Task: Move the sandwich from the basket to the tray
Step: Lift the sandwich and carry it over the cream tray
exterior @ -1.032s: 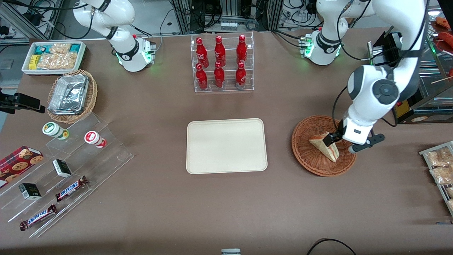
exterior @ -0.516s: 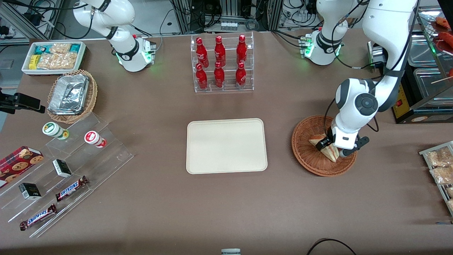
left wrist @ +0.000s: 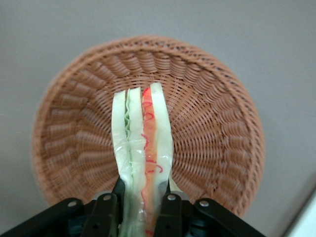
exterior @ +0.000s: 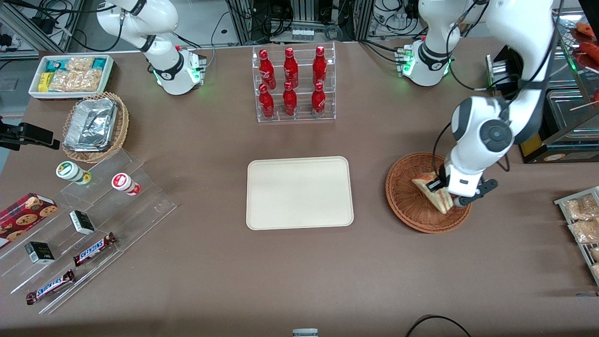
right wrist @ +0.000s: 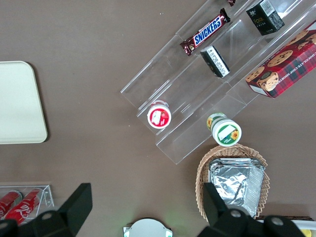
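Brown matting covers the wide surface, with cable bundles and metal racking along the upper edge of the front frame. At centre lies one cream tray, bare. Above it in the frame stands one clear rack holding six red bottles in two rows of three. Upper left in the frame, one white bin holds snack packets, and just below it one tan wicker basket carries silver foil trays. Lower left, a clear stepped stand bears two round lidded cups, two small dark boxes and two Snickers bars, with one red cookie box at the frame's edge.

Toward the working arm's end, at right of centre in the front frame, sits one reddish-brown basket. The left arm's pincer hangs over it, its two fingers closed against the flat sides of one sandwich. The wrist view shows the sandwich standing on edge between the fingers, its white bread, green and orange-red layers facing the camera, above the bowl of the basket.
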Robot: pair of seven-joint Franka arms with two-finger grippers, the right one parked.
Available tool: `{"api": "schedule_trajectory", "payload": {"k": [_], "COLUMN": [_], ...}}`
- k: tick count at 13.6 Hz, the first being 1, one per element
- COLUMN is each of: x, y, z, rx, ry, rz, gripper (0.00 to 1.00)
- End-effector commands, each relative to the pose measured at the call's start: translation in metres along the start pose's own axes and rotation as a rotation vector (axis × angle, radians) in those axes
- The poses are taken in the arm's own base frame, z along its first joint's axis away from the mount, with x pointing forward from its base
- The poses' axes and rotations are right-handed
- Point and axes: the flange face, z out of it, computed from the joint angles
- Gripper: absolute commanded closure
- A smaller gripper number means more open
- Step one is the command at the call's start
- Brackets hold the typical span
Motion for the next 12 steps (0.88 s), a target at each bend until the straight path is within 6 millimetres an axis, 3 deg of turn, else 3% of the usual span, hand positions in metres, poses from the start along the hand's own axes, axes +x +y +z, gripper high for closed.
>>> {"api": "schedule_trajectory", "payload": {"k": [1, 2, 5, 7, 9, 12], "x": [-0.012, -0.017, -0.063, -0.089, -0.130, -0.178], "y": [0.040, 0.069, 0.167, 0.213, 0.269, 0.325], "z": [-0.067, -0.083, -0.110, -0.091, -0.071, -0.042], "rx": [0.009, -0.005, -0.022, -0.035, -0.050, -0.062], "ry": [0.005, 0.006, -0.019, -0.028, -0.036, -0.048], "rz": [0.081, 0.106, 0.222, 0.314, 0.405, 0.493], "gripper": [1.00, 1.00, 1.00, 1.00, 1.00, 1.00]}}
